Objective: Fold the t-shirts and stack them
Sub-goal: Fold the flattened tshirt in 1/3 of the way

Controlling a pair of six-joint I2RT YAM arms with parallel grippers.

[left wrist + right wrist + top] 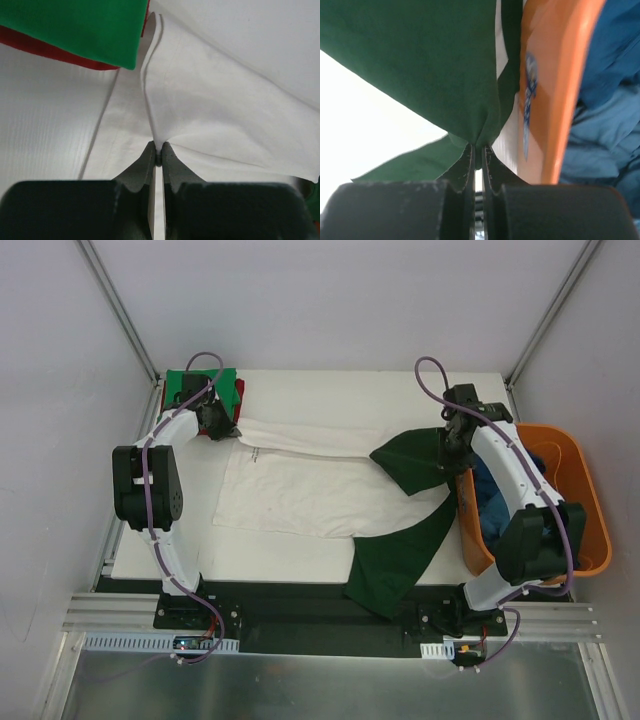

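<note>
You have the white tee (300, 490) held across frame centre — left gripper (158, 152) pinching its white edge (210, 110) at upper left, right gripper (477, 150) pinching a dark green sleeve (435, 65) beside the orange tub (592, 545) — apparently to tension it for folding.

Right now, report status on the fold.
Left end effector shut on white t-shirt; right end effector shut on its dark green sleeve; orange tub close alongside.

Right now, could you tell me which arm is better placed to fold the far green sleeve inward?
Right: the right gripper pinches that sleeve; the left gripper holds the white hem.
</note>
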